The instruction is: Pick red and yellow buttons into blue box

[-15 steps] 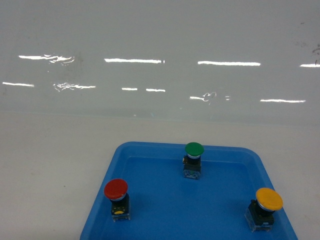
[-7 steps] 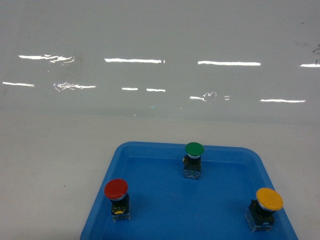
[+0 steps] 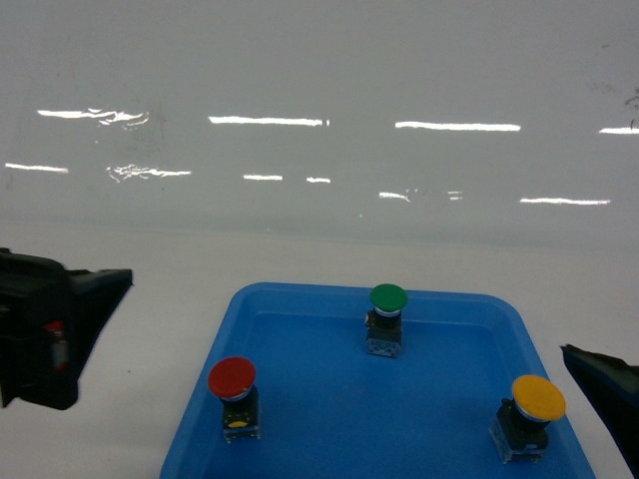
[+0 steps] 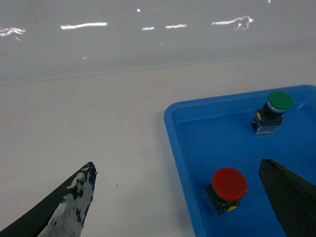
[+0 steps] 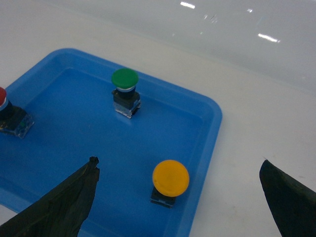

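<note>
Left hand and right hand both hover spread beside the shallow tray, angled toward the red button near its left edge and the yellow button near its right, ready for separate grasps.

a green-capped button stands upright near the far rim of a shallow blue tray on a white table.

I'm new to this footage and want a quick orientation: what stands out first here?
Three bright mushroom-head buttons stand upright in a shallow blue tray: the green button at the back, the red button front left, the yellow button front right. The dark left claw and right claw flank the tray, both open.
</note>
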